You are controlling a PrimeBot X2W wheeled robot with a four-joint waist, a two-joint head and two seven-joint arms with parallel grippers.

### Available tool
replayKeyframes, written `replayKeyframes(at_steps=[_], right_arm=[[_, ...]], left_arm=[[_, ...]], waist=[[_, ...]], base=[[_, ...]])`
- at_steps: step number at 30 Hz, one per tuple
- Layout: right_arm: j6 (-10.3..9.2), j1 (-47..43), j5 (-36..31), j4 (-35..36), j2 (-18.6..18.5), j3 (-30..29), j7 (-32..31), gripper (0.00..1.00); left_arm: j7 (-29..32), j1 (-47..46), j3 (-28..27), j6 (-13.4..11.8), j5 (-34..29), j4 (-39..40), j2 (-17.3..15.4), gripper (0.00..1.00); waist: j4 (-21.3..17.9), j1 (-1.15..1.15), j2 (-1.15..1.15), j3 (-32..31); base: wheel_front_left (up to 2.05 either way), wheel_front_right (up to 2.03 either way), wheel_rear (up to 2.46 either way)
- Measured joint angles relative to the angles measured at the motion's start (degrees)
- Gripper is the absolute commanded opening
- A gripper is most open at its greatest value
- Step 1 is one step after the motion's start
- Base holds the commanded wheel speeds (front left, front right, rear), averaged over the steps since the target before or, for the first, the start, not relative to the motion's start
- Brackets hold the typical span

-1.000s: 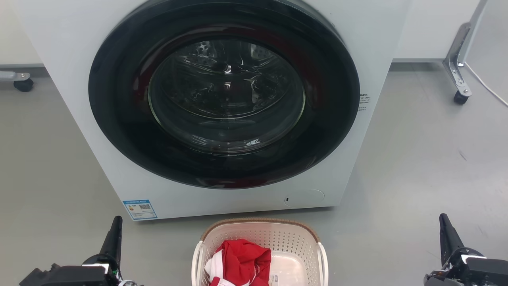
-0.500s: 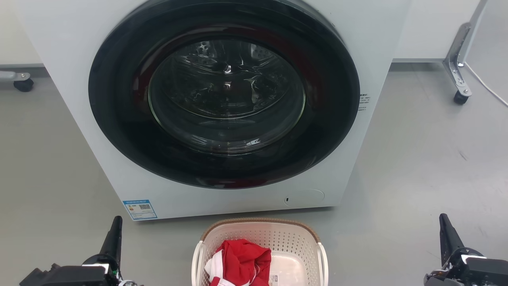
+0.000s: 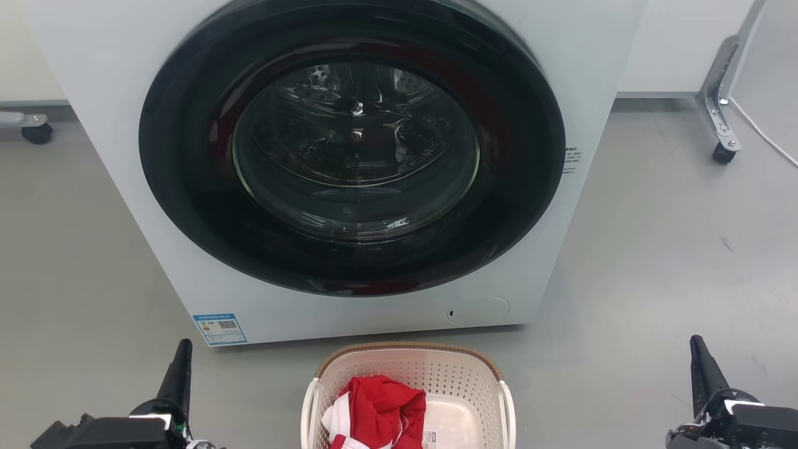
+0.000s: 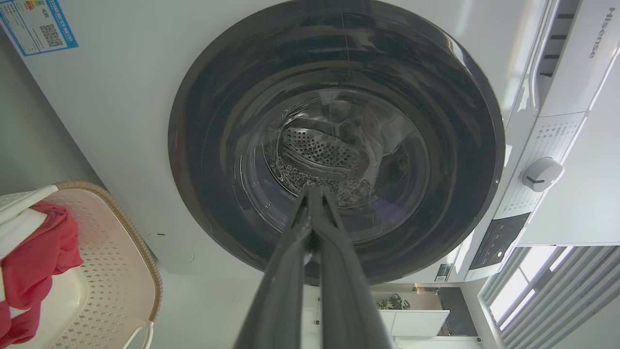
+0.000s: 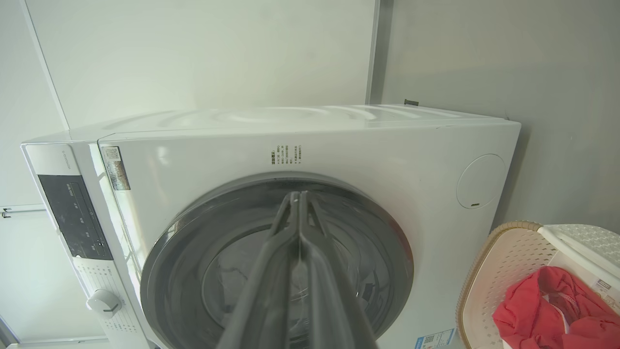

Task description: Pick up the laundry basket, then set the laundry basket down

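Note:
The laundry basket [image 3: 464, 381] is cream-white and perforated, with a brown woven-look rim. It stands on the floor just in front of the washer, at the bottom centre of the head view, and holds a red and white garment [image 3: 377, 408]. It also appears at the left edge of the left wrist view, laundry basket [image 4: 116, 261], and at the lower right of the right wrist view, laundry basket [image 5: 508, 261]. My left gripper [image 3: 182, 357] sits well left of the basket, shut and empty, left gripper [image 4: 310, 191]. My right gripper [image 3: 697, 350] sits far to its right, shut and empty, right gripper [image 5: 296, 196].
A white front-loading washer [image 3: 112, 125] with a shut dark round door [image 3: 352, 146] fills the space ahead. A wheeled metal frame leg [image 3: 720, 118] stands at the back right and a caster [image 3: 36, 132] at the back left. Grey floor [image 3: 654, 249] lies on both sides.

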State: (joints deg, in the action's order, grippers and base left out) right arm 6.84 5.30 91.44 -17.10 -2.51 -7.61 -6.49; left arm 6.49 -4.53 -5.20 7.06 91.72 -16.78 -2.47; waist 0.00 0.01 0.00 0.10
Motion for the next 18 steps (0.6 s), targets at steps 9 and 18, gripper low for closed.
replayKeyframes(at_steps=[9,18], right_arm=[[0.0,0.0,0.0,0.0,0.0,0.0,0.0,0.0],[0.0,0.0,0.0,0.0,0.0,0.0,0.0,0.0]], left_arm=[[0.0,0.0,0.0,0.0,0.0,0.0,0.0,0.0],[0.0,0.0,0.0,0.0,0.0,0.0,0.0,0.0]], waist=[[0.0,0.0,0.0,0.0],[0.0,0.0,0.0,0.0]], base=[[0.0,0.0,0.0],[0.0,0.0,0.0]])
